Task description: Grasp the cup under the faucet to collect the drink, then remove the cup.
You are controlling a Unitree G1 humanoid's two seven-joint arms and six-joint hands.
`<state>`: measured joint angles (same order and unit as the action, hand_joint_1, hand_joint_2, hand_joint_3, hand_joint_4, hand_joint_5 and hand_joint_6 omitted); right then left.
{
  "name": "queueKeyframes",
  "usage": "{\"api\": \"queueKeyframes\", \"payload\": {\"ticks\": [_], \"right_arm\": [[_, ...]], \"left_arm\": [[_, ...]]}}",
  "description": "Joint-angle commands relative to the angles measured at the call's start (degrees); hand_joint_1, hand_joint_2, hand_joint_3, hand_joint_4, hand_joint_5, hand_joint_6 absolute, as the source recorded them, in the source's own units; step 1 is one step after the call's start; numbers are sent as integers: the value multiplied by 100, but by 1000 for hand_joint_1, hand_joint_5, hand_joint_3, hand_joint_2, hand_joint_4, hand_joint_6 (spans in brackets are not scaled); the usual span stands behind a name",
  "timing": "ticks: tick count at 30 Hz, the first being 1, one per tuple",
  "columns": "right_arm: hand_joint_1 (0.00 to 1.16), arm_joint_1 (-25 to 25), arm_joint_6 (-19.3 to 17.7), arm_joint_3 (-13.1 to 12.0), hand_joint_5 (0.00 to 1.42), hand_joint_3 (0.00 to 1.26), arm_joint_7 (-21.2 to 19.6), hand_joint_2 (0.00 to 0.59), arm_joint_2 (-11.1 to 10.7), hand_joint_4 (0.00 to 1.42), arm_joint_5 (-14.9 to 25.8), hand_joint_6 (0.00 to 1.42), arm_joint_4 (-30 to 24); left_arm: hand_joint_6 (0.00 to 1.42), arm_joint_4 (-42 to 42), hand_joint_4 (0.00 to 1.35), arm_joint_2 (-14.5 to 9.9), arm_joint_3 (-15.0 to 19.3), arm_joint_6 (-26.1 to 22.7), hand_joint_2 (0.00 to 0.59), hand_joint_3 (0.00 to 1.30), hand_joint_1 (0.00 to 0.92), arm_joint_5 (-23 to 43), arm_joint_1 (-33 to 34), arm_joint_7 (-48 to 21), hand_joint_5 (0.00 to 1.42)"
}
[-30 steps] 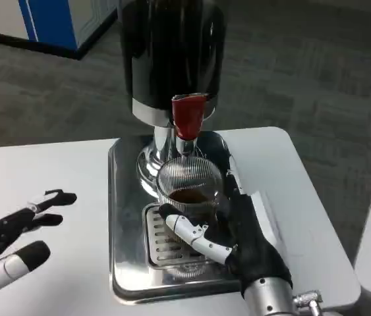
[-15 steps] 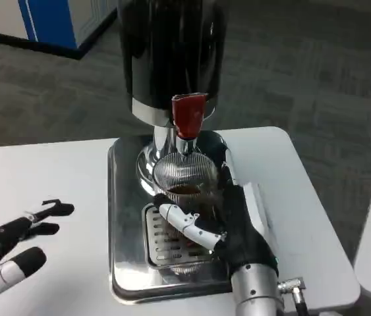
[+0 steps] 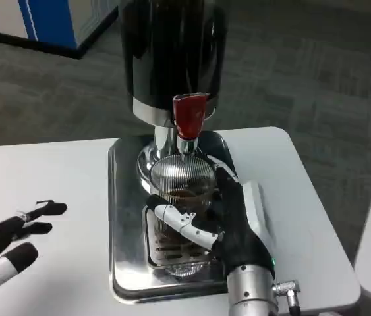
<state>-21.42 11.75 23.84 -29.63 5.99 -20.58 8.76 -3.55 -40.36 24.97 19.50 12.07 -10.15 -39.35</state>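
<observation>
Partly hidden behind the right hand [image 3: 234, 220], which grips it, the ribbed cup [image 3: 180, 191] holds dark drink beneath the red faucet [image 3: 188, 115]; the left hand [image 3: 7, 240], fingers spread, is cut off at the frame's edge.

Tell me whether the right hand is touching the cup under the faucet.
Touching. In the head view the right hand wraps its fingers across the front of the ribbed cup, with no gap between them.

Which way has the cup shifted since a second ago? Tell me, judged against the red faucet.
Yes. The cup, held by the right hand, has edged up the picture, its rim closer under the red faucet.
</observation>
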Motion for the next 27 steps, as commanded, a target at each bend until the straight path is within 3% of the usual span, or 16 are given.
{"api": "queueKeyframes", "payload": {"ticks": [1, 7, 13, 19, 25, 27], "right_arm": [[733, 383, -126, 51, 723, 360, -297, 210, 490, 583, -119, 650, 23], [768, 549, -247, 92, 897, 464, -558, 212, 435, 717, -201, 880, -29], [799, 975, -602, 133, 1234, 687, -888, 177, 323, 937, -340, 1235, -397], [842, 1455, -751, 90, 1353, 777, -953, 157, 139, 1026, -387, 1369, -1023], [848, 1849, -743, -4, 1403, 828, -678, 147, -99, 1067, -407, 1424, -1763], [872, 2060, -761, -34, 1419, 860, -487, 119, -217, 1092, -402, 1424, -2102]], "left_arm": [[56, 18, 38, 35, 2, 62, 114, 163, 0, -1, 40, 82, 118], [56, 13, 38, 50, -21, 70, 111, 163, 0, -16, 43, 108, 118], [56, -1, 38, 49, -82, 94, 111, 163, 0, -44, 155, 119, 118], [56, 14, 38, 54, -264, 54, 106, 163, 0, -94, 389, 160, 118], [56, -85, 38, 65, -407, -15, 106, 163, 0, -103, 596, 211, 118], [56, -130, 38, 75, -465, -43, 106, 163, 0, -107, 660, 228, 118]]}}
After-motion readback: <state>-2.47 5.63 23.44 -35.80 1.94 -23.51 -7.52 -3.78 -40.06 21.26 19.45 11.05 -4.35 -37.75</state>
